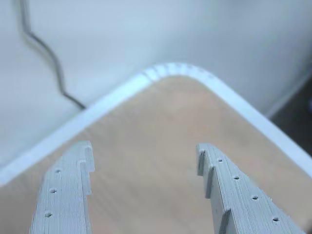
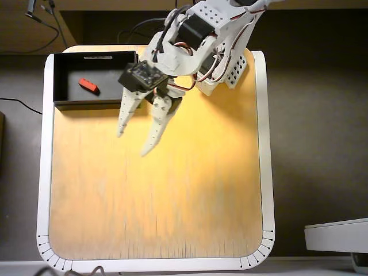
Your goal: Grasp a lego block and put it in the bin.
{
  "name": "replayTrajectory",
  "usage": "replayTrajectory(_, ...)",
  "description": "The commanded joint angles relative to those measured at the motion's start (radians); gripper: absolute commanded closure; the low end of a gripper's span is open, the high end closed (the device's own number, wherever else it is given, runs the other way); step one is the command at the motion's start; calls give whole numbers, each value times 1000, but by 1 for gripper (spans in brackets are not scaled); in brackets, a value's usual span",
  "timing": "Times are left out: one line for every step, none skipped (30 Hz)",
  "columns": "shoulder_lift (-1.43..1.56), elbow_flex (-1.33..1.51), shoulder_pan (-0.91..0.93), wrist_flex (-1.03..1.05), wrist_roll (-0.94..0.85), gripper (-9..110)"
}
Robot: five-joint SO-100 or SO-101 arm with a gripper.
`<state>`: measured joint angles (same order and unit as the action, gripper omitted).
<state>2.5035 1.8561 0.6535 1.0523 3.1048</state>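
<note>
The lego block [image 2: 88, 85] is seen inside the bin [image 2: 63, 103]; the empty end effector [image 2: 133, 142] is spread open, so little risk is judged.

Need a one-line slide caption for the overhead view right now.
Red lego block lies inside the black bin at the table's corner; open, empty claw hangs over the bare wooden table.

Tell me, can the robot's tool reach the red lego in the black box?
Probably yes. The lego block lies alone in the open-topped bin, and the tool hangs open just beside it with nothing between.
</note>
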Motion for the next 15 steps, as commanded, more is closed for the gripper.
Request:
replayTrajectory(77,6,-92,-40,-5,80)
replayTrajectory(94,25,-115,-40,-5,80)
replayTrajectory(112,43,-135,-40,0,80)
replayTrajectory(137,66,-156,-40,5,80)
replayTrajectory(156,87,-175,-40,8,80)
replayTrajectory(179,112,-196,-40,12,80)
replayTrajectory(206,141,-218,-48,14,80)
replayTrajectory(233,179,-242,-71,14,80)
replayTrajectory(262,221,-265,-95,15,80)
replayTrajectory(291,261,-287,-117,18,80)
replayTrajectory(322,301,-308,-141,18,80)
replayTrajectory(350,339,-327,-158,20,80)
replayTrajectory(377,373,-344,-167,25,80)
replayTrajectory(403,400,-360,-170,29,80)
replayTrajectory(428,428,-374,-172,31,80)
